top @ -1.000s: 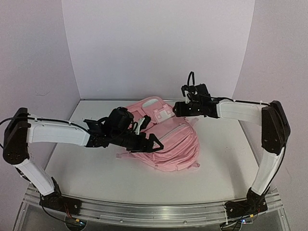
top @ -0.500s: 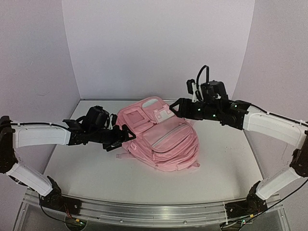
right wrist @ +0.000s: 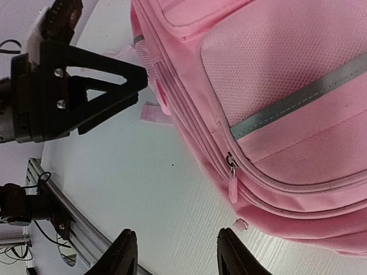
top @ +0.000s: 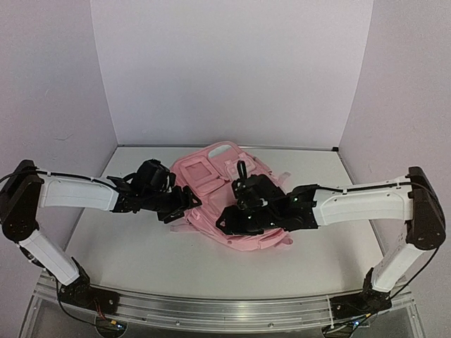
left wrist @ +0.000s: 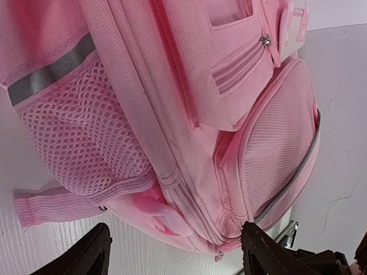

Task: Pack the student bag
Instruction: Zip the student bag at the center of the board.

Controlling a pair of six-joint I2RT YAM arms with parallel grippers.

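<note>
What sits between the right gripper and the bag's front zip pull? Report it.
Nothing visible. The right gripper hangs open over the table, with the zip pull of the bag just ahead; the left gripper is off to the side.

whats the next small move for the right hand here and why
Probably ease the right hand forward onto the pink zip pull and close. The student bag looks zipped shut here, and the hand is open and empty, with the pull just ahead.
</note>
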